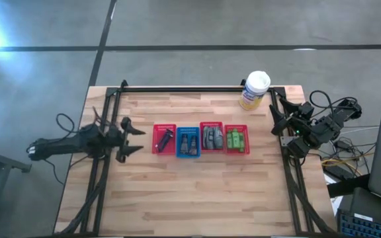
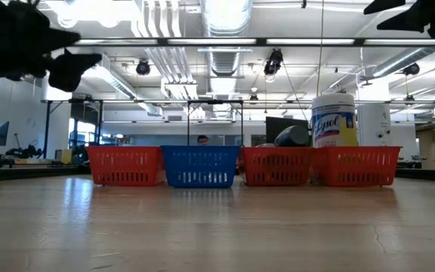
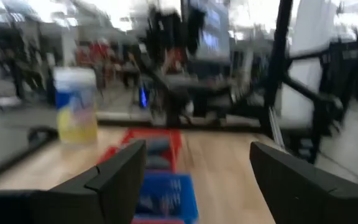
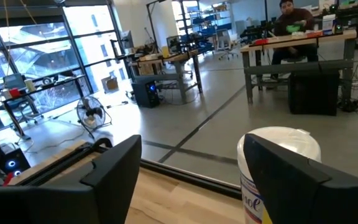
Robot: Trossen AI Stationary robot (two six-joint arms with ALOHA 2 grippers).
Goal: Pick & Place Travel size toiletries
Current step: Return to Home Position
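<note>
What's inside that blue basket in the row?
From above, the blue basket holds small dark bottles, lying close together. Anything beneath them is covered. The left gripper and right gripper are open, off to either side.

Razors [image 1: 165,139] too small; L-wrist view blurry.

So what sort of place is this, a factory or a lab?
Probably a robotics lab or workshop: exposed ceiling ducts, workbenches with a person at one, and a wooden table with the left gripper and right gripper at its sides.
</note>
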